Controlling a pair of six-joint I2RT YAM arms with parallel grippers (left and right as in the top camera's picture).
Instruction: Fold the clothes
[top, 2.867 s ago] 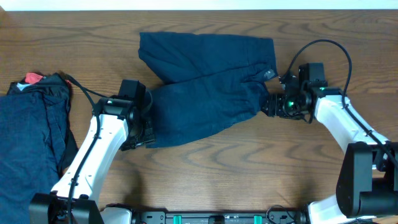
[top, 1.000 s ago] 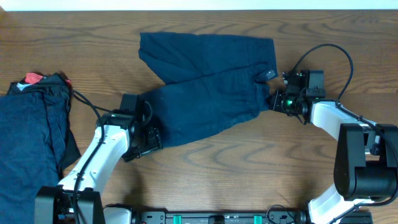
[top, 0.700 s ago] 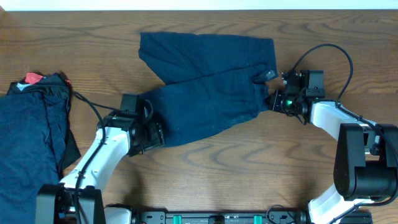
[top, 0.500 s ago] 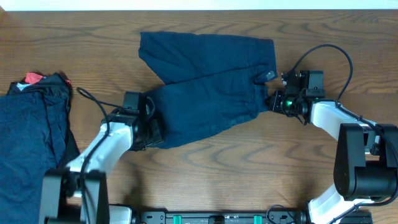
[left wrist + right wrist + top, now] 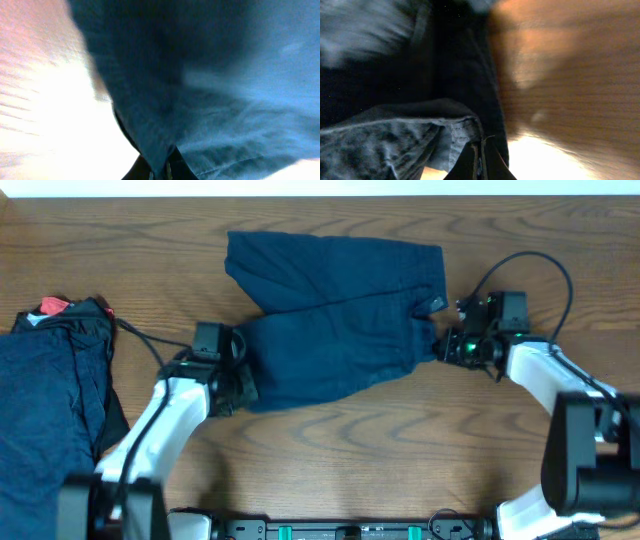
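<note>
Dark navy shorts (image 5: 335, 320) lie spread across the middle of the wooden table, one leg toward the back and one toward the lower left. My left gripper (image 5: 243, 387) sits at the lower-left leg's end and is shut on its edge. In the left wrist view, a fold of the shorts (image 5: 200, 90) runs down between the closed jaws of my left gripper (image 5: 160, 170). My right gripper (image 5: 441, 346) is shut on the shorts' right edge. In the right wrist view, the stitched hem (image 5: 462, 132) is pinched in my right gripper (image 5: 480, 159).
A heap of other dark navy clothes (image 5: 50, 410) with a bit of red (image 5: 53, 306) lies at the table's left edge, close to my left arm (image 5: 160, 430). Black cables arc over both arms. Bare wood (image 5: 380, 450) lies in front of the shorts.
My left gripper has slid onto the end of the shorts' lower-left leg and closed on it. The shorts lie almost where they were, and the right gripper has shifted slightly toward the back.
</note>
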